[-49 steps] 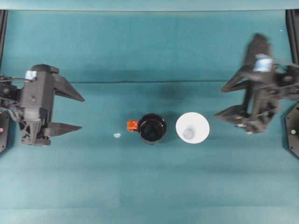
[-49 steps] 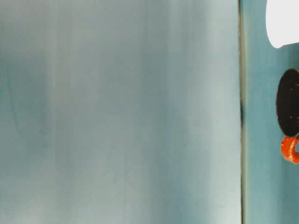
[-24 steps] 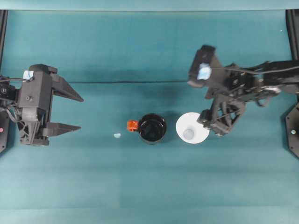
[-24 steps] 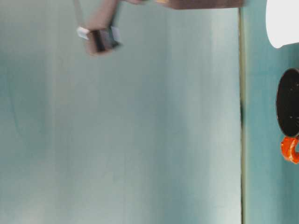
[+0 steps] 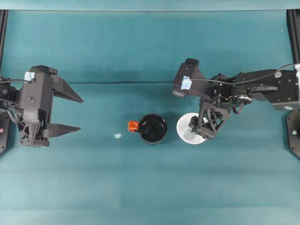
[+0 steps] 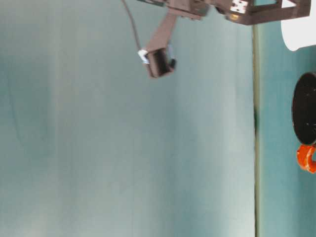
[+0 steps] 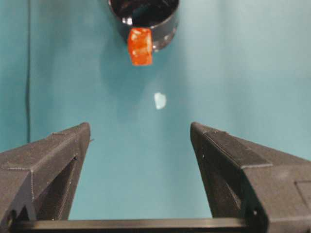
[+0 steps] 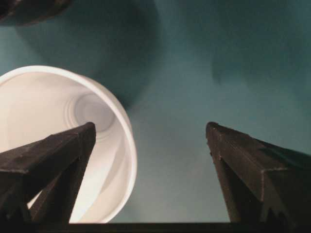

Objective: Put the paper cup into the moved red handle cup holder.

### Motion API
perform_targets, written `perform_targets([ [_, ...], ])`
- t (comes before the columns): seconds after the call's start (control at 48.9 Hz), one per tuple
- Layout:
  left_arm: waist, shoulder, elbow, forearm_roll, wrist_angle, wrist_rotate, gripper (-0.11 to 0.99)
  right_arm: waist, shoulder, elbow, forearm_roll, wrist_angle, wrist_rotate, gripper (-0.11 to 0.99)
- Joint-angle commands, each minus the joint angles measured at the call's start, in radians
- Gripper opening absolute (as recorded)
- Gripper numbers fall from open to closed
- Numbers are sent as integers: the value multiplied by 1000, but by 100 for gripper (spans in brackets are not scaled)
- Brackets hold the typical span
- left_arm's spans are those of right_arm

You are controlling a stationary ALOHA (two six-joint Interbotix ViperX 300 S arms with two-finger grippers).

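Observation:
The white paper cup stands upright, mouth up, right of the table's middle. Just left of it sits the black red handle cup holder, its orange-red tab pointing left. My right gripper hangs open over the cup's right side. In the right wrist view the cup has one finger above its inside and the other finger over bare cloth, so the rim wall lies between them. My left gripper is open at the far left, facing the holder from a distance.
A small white scrap lies on the teal cloth left of the tab, also in the left wrist view as a scrap. A seam in the cloth runs across behind both cups. The table-level view shows the cup and holder.
My right arm swung in from the right edge to the paper cup and came down over its right rim. The left arm, the cup and the holder stayed put.

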Motion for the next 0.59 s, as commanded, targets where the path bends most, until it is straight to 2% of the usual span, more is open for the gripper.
perform_targets([
  [0.0, -2, -2, -14, 3, -5, -2, 86, -2, -2, -6, 2, -9, 11, 93],
  [0.143, -2, -2, -12, 3, -6, 0, 86, -6, -2, -5, 2, -9, 11, 92],
  [0.225, -2, -2, -12, 3, -6, -2, 86, -6, 0, -8, 2, -6, 12, 84],
  [0.45, -2, -2, -12, 3, -6, -2, 86, -6, 2, -14, 3, -6, 11, 21],
  [0.573, -2, -2, -14, 3, -8, -3, 86, 0, 5, -15, 2, -23, 6, -1],
])
